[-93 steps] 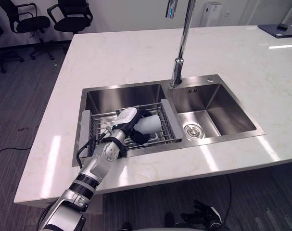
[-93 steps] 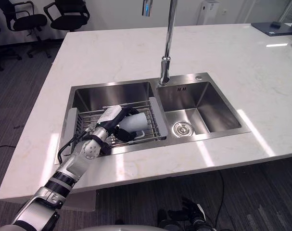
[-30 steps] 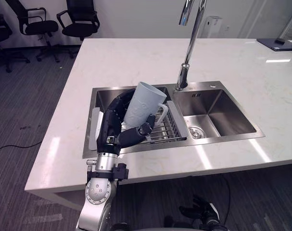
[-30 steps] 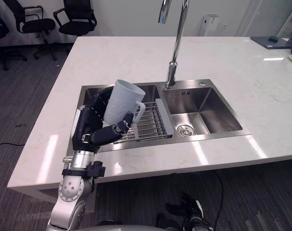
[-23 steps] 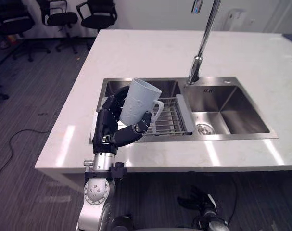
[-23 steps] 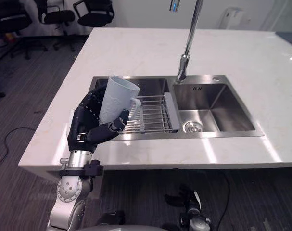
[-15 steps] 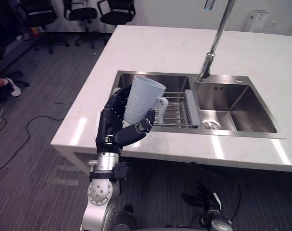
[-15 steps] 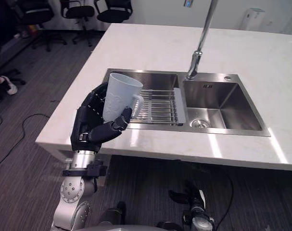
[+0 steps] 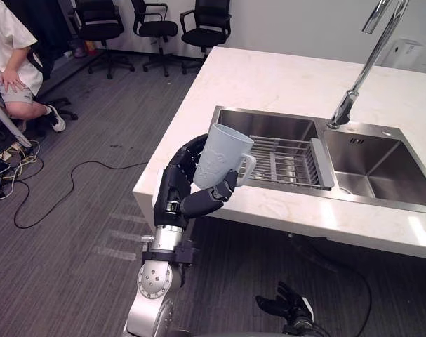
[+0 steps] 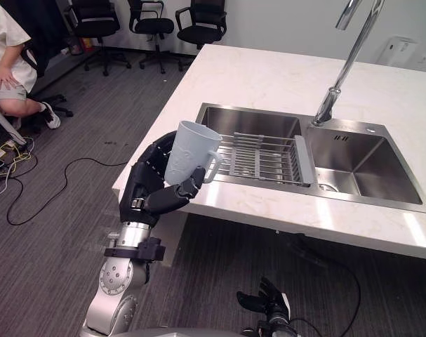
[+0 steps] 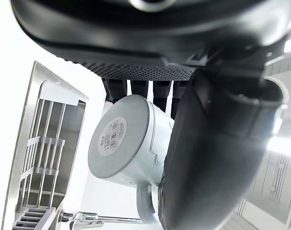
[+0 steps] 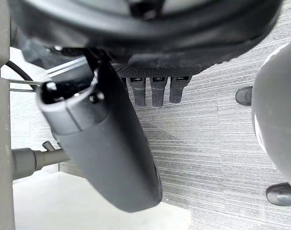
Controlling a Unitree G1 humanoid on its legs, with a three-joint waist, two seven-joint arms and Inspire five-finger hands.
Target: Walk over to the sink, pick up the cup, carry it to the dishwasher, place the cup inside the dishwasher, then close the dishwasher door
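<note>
The cup (image 9: 223,156), lifted clear of the sink (image 9: 265,124) since the earlier frames, sat upright in the left hand's (image 9: 177,193) curled grasp by the counter's (image 9: 269,77) near-left corner, the right hand (image 9: 286,307) hanging slack below: pick-up judged complete, carry begun.

Embossed matt cup (image 9: 222,158); brushed-steel sink (image 9: 267,125) and wire rack (image 9: 286,160); glossy marble-look desk (image 9: 283,77); ribbed carpet floor (image 9: 72,210)

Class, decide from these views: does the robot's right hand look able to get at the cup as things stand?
Probably not without rising first. The right hand hangs open low over the carpet, while the left hand grips the cup up at countertop height. Nothing appears to stand between them.
</note>
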